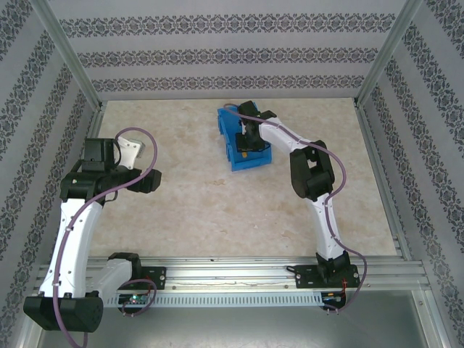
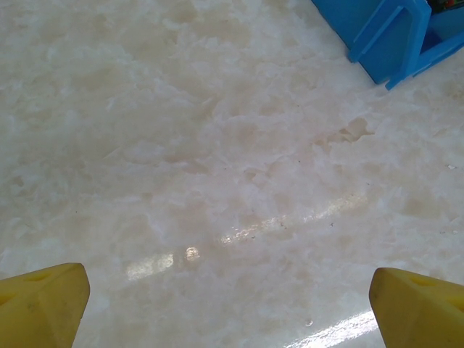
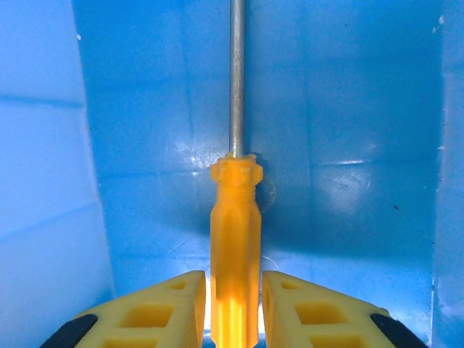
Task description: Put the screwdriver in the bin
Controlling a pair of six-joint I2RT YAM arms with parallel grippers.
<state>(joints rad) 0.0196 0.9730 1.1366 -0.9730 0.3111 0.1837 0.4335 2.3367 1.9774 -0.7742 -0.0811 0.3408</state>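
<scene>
The right gripper (image 3: 233, 283) sits inside the bin (image 1: 226, 134) at the far middle of the table (image 1: 217, 210), clenched on the screwdriver (image 3: 235, 217) by its handle; the shaft points away over the blue floor; the left gripper (image 2: 228, 279) hangs released above bare table, left of the bin.

1. The left arm (image 1: 65, 246) and the right arm (image 1: 326, 225) are built of white link shells joined by black joint housings.
2. A purple cable (image 1: 154, 148) is run along each arm in loose loops.
3. Each arm is carried on a black base block (image 1: 325, 274) at the table's near edge.
4. The left fingers (image 2: 43, 301) are moulded in yellow as blunt wedges.
5. The right fingers (image 3: 156, 312) are likewise yellow, with rectangular recesses on top and black patches at the outer corners.
</scene>
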